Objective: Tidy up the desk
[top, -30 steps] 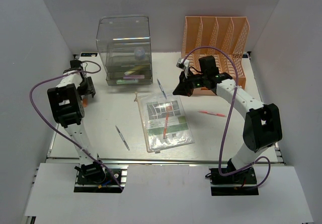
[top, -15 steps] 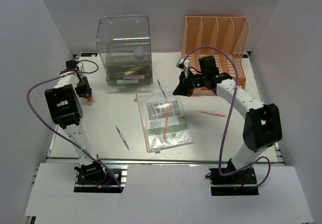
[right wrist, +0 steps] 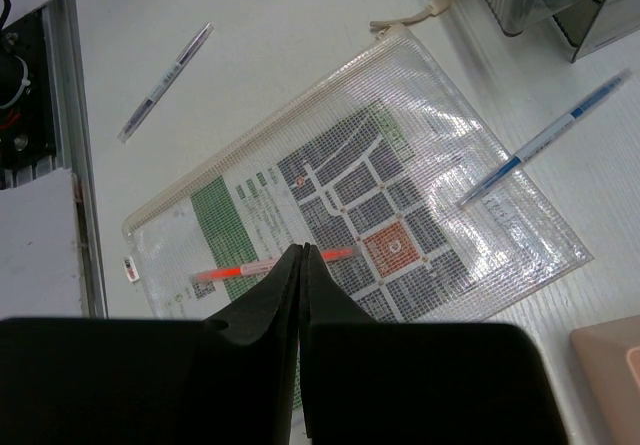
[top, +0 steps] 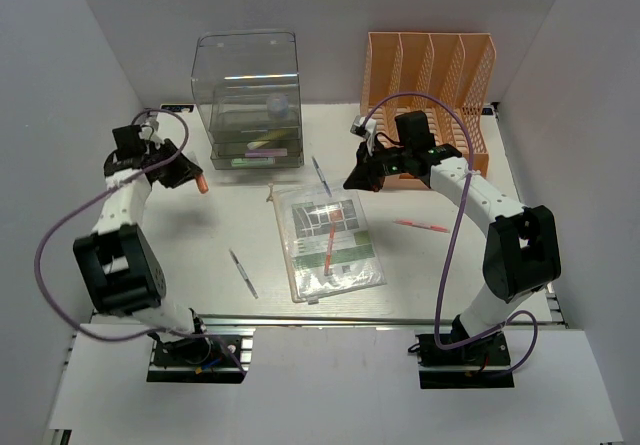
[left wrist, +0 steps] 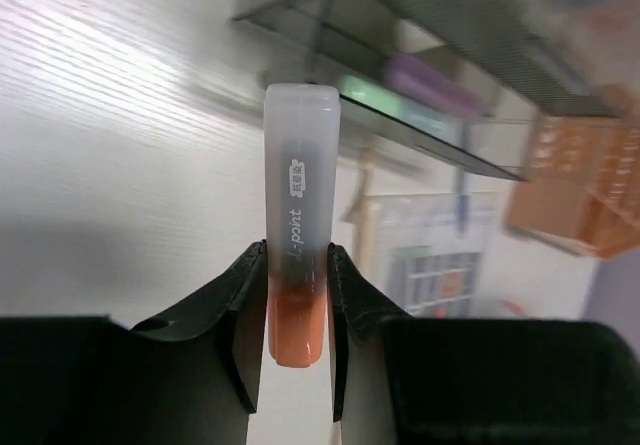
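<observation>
The left gripper (left wrist: pixel 297 265) is pinching an orange marker (left wrist: pixel 300 195) by its coloured end, with the clear cap sticking out beyond the jaws. The right gripper (right wrist: pixel 303 257) is hovering over a mesh pouch (right wrist: pixel 400 165), its jaws pressed together on nothing. Under both jaws the desk (top: pixel 200 245) is lying flat — white, faintly ribbed — and reaching ahead to a clear drawer box (top: pixel 247 95) and an orange rack (top: pixel 430 65).

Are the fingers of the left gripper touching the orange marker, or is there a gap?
Touching. In the left wrist view, both fingers of the left gripper press against the orange marker's sides, with no gap visible.
</observation>
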